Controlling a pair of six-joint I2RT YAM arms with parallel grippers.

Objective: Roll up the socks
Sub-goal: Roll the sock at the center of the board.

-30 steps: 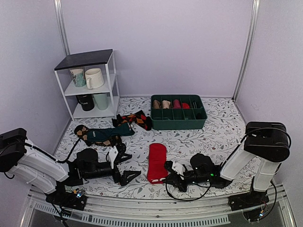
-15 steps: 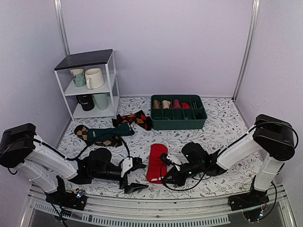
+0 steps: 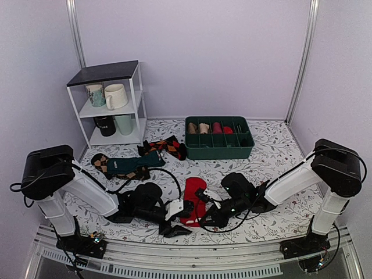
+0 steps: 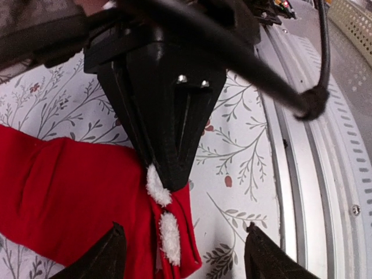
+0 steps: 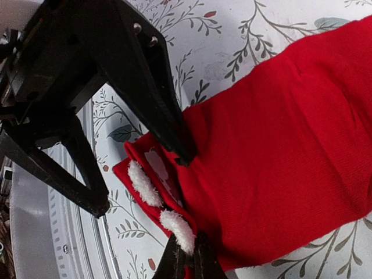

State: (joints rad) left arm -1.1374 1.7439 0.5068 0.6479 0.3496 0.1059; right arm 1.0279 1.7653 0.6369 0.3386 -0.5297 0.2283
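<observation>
The red socks [image 3: 193,195] lie flat, one on the other, on the floral cloth near the front. White fluffy lining shows at their near end [image 5: 144,183]. My right gripper [image 5: 189,253] is shut on that near edge of the socks [image 5: 279,145]; in the left wrist view it is the black wedge [image 4: 165,116] over the socks [image 4: 64,192], and it shows from above [image 3: 201,219]. My left gripper [image 4: 185,235] is open. One finger [image 5: 174,136] rests on the socks; the other [image 5: 87,195] stands over the cloth. It also shows from above [image 3: 181,218].
A green divided bin [image 3: 219,152] with rolled socks stands behind. A dark teal sock [image 3: 132,163] and orange-and-black argyle socks [image 3: 167,146] lie at the back left. A white shelf [image 3: 110,70] holds mugs. A metal rail [image 4: 325,168] runs along the front edge.
The left arm has reached inward to the near end of the red socks. The left gripper moved right onto the socks. The right gripper stayed at their edge.
</observation>
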